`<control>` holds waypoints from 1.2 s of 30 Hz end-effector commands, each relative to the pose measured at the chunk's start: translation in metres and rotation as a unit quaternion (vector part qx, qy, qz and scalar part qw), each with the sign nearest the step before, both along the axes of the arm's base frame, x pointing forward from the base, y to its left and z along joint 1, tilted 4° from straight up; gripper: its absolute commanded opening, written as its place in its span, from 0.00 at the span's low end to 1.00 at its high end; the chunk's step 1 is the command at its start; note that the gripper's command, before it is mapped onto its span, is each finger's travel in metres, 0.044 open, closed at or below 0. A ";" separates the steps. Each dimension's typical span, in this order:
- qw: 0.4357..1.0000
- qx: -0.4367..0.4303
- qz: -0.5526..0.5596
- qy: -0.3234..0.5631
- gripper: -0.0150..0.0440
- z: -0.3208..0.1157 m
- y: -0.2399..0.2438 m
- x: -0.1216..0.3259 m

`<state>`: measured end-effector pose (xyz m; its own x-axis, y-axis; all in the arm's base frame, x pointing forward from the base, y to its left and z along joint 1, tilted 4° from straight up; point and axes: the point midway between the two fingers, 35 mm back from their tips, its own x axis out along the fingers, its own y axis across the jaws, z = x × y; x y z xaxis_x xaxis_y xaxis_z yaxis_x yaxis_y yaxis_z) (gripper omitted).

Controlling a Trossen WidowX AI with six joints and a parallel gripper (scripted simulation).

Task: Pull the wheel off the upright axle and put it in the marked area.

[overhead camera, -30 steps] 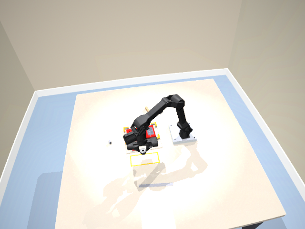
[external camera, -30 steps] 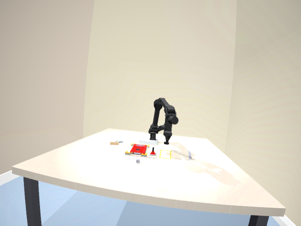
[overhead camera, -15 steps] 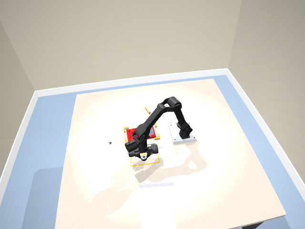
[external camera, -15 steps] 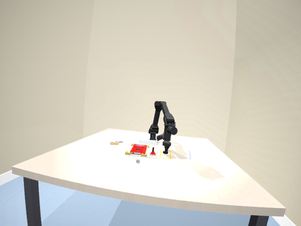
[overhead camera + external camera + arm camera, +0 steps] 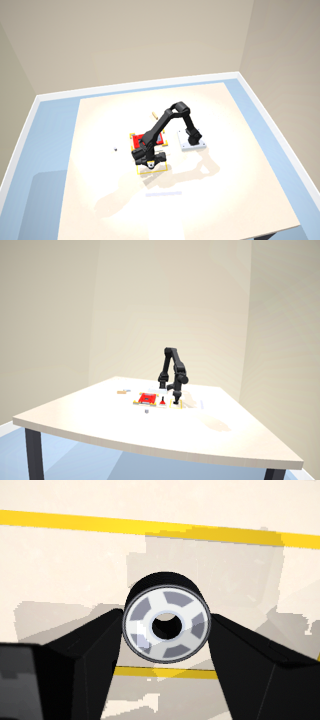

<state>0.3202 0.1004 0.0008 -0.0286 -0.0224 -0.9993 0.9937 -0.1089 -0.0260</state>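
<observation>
The wheel (image 5: pixel 151 164) (image 5: pixel 176 403) (image 5: pixel 192 612), black with a pale spoked hub, is held level with its hole facing up. My gripper (image 5: pixel 151 163) (image 5: pixel 176 402) (image 5: pixel 165 620) is shut on it, one finger on each side. Both are low over the table, within the yellow outline of the marked area (image 5: pixel 152 172) (image 5: pixel 175 408) (image 5: pixel 75 523). I cannot tell whether the wheel touches the table. The upright black axle (image 5: pixel 162 398) stands bare on its red base (image 5: pixel 162 403), beside the marked area; the arm hides it in the top view.
A red plate (image 5: pixel 135 142) (image 5: pixel 152 398) with yellow corner pieces around it lies beyond the axle. A wooden block (image 5: pixel 154 115) (image 5: pixel 121 392), a small grey piece (image 5: pixel 115 149) (image 5: pixel 146 411) and a pale bar (image 5: pixel 163 193) (image 5: pixel 202 404) lie farther off.
</observation>
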 end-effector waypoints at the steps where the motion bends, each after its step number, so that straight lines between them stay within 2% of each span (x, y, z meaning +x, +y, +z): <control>1: 1.000 0.000 0.000 0.000 0.57 0.000 0.000 0.000; 5: 1.000 0.000 0.000 0.000 0.74 0.003 0.000 0.000; 6: 1.000 0.000 0.000 0.000 0.76 0.007 0.000 0.001; 12: 1.000 0.000 -0.001 0.004 0.76 0.058 0.001 0.003; 17: 1.000 0.000 -0.001 0.005 0.76 0.060 0.001 0.003; 18: 1.000 -0.001 0.000 0.004 0.81 0.053 0.001 0.002; 22: 1.000 -0.001 0.000 0.005 0.99 0.076 -0.007 -0.025; 23: 1.000 -0.001 -0.001 0.006 1.00 0.082 -0.010 -0.033; 29: 1.000 -0.001 -0.001 0.008 1.00 0.108 -0.024 -0.079; 36: 1.000 -0.001 -0.001 0.008 1.00 0.109 -0.024 -0.081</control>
